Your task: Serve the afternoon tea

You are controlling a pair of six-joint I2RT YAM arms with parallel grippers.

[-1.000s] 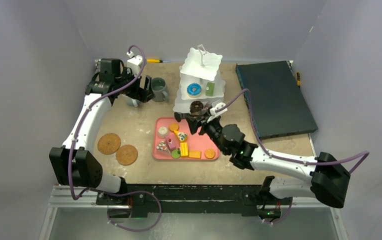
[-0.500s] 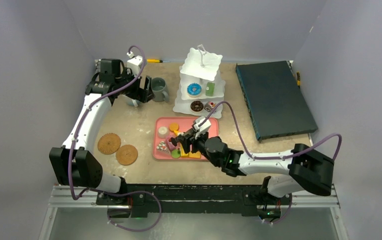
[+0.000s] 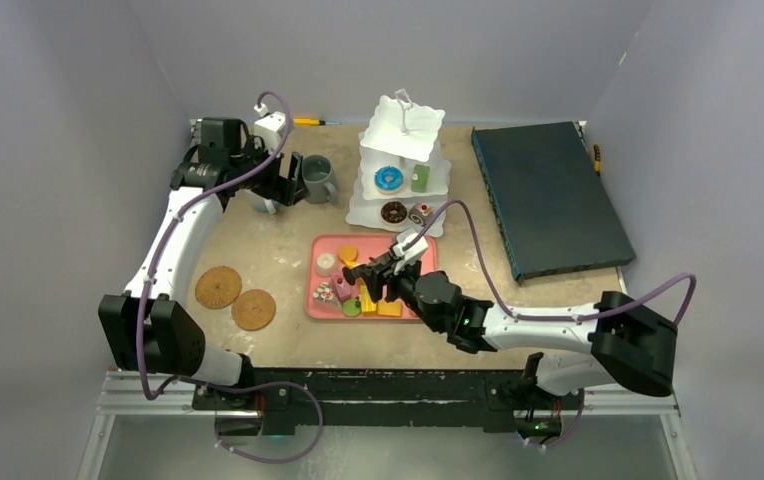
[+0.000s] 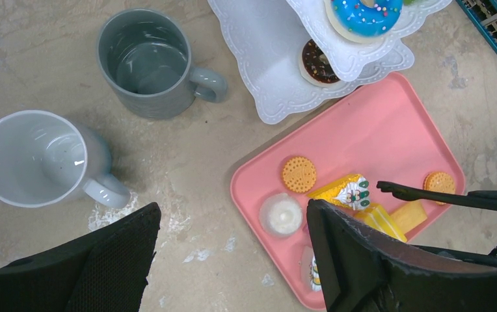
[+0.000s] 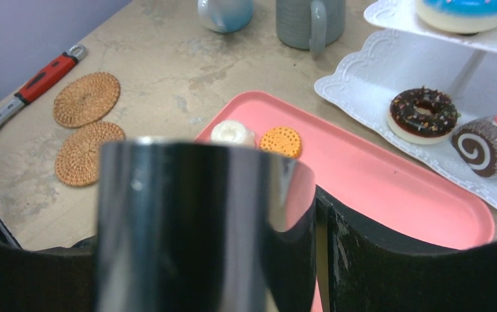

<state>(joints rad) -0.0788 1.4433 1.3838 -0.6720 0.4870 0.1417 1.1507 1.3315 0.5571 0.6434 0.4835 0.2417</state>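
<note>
The white three-tier stand [image 3: 401,150] holds a blue donut [image 3: 389,179], a green pastry [image 3: 419,178], a chocolate donut [image 3: 393,211] and a swiss roll [image 3: 419,213]. Several pastries and cookies lie on the pink tray [image 3: 314,300]. My right gripper [image 3: 390,277] is shut on the black tongs [image 5: 200,195], whose tips [image 4: 454,197] hover over the tray's pastries. My left gripper [image 3: 283,180] is open and empty, above the white mug [image 4: 34,156] and the grey mug [image 4: 145,62]. Two cork coasters [image 3: 218,287] [image 3: 254,309] lie at the left.
A dark flat box [image 3: 548,195] fills the right side of the table. A yellow screwdriver [image 3: 308,121] lies at the back edge. A red-handled wrench [image 5: 25,91] lies beyond the coasters in the right wrist view. Purple walls close in on three sides.
My right gripper left the chocolate donut on the stand's bottom tier and drew the tongs back over the pink tray. The left arm has not moved.
</note>
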